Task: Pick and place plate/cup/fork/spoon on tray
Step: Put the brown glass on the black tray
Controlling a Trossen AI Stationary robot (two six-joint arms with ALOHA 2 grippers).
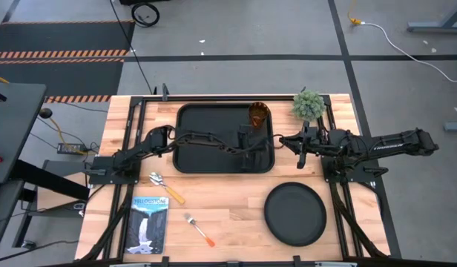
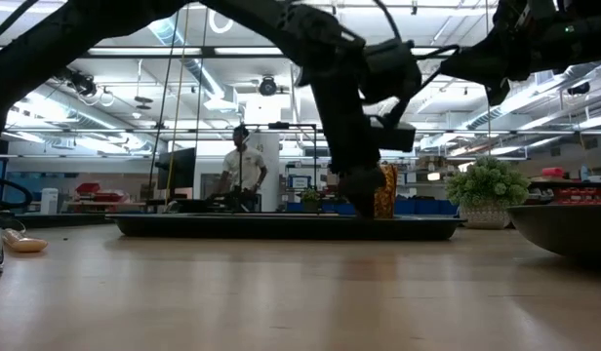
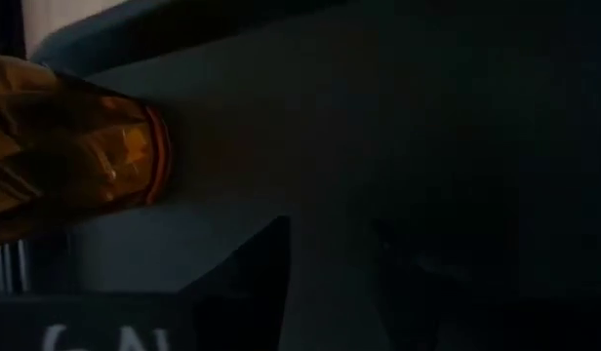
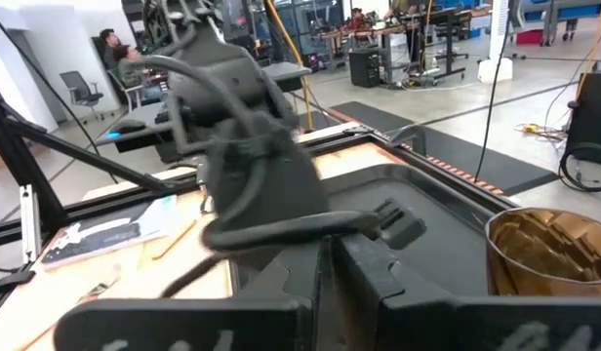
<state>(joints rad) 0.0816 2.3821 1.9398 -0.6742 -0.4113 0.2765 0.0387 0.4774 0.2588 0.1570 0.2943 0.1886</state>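
The amber cup point(image 1: 259, 113) stands upright on its base in the far right corner of the black tray point(image 1: 191, 159); it also shows in the left wrist view point(image 3: 76, 156) and the right wrist view point(image 4: 549, 249). My left gripper point(image 1: 247, 139) is low over the tray's right part, just on the near side of the cup, open and empty. My right gripper point(image 1: 299, 146) hangs just off the tray's right edge, shut and empty. The black plate point(image 1: 295, 213) lies on the table at the near right. The spoon point(image 1: 165, 187) and the fork point(image 1: 200, 230) lie on the table near the tray's near left.
A small potted plant point(image 1: 308, 105) stands at the far right, next to the tray's corner. A book point(image 1: 149, 222) lies at the near left beside the fork. Bare wood shows between the tray and the plate. A person point(image 2: 244, 171) stands far off in the room.
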